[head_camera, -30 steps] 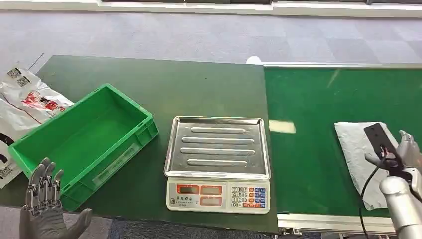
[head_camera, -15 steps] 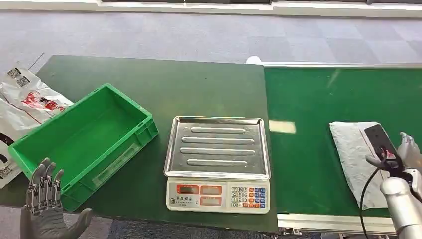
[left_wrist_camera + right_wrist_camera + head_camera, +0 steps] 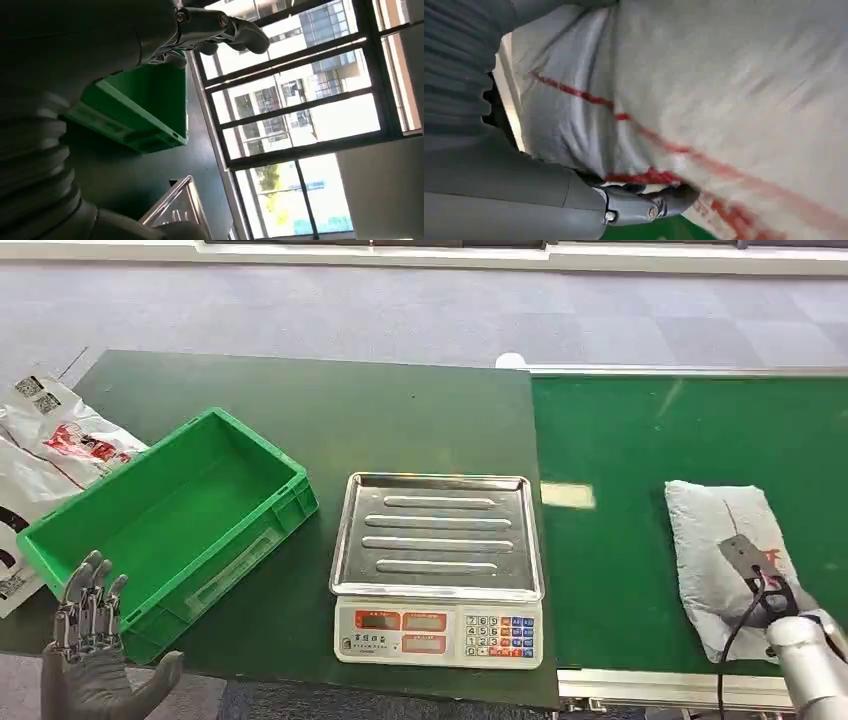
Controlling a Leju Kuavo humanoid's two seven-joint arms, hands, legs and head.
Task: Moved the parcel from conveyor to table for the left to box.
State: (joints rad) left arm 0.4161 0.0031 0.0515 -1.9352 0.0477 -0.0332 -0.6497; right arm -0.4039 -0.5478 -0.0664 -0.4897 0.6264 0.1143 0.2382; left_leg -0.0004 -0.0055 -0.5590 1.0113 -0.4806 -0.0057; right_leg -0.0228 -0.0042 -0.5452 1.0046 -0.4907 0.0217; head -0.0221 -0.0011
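The parcel [image 3: 712, 535], a soft grey-white bag with red print, lies bunched on the green conveyor belt [image 3: 640, 430] at the right. My right arm reaches in from the lower right, and the parcel's near edge covers its hand. In the right wrist view my right hand [image 3: 504, 175] is open against the parcel [image 3: 724, 90], with the thumb on one side and dark fingers [image 3: 649, 206] on the other. My left hand [image 3: 90, 640] hovers open by the table's near left corner, beside the empty green box [image 3: 165, 525]. Its fingers [image 3: 220, 27] hold nothing.
A steel-topped scale [image 3: 437, 560] stands on the dark green table [image 3: 400, 410] between the box and the belt. White printed bags [image 3: 45, 445] lie off the table's left edge. The belt's metal frame [image 3: 650, 685] runs along its near side.
The right hand has dropped lower and reached the parcel's near edge. The parcel has gone from flat to bunched. The left hand has barely moved.
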